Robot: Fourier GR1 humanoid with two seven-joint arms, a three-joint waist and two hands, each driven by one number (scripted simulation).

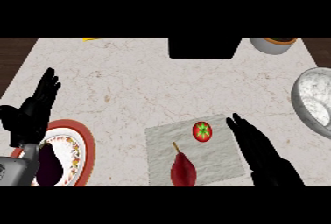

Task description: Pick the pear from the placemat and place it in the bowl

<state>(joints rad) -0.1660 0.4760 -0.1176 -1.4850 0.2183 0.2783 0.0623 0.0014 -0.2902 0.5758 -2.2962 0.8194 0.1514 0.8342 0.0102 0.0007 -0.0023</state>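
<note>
A dark red pear (183, 169) with a thin stem lies on the pale grey placemat (161, 140), near its front edge. A red tomato (202, 131) sits on the same mat, further back. The marbled grey bowl (309, 105) shows at the right edge, partly cut off. My right hand (258, 151) is open with straight fingers, lying over the mat's right edge, to the right of the pear and apart from it. My left hand (32, 111) rests open at the left edge, fingers up.
A red-rimmed patterned plate (76, 151) with a dark eggplant (48, 164) on it lies at the lower left. A black box (203, 48) stands at the back middle, a small grey pot (275, 43) at the back right, and a yellow scrap (93, 39) at the back left.
</note>
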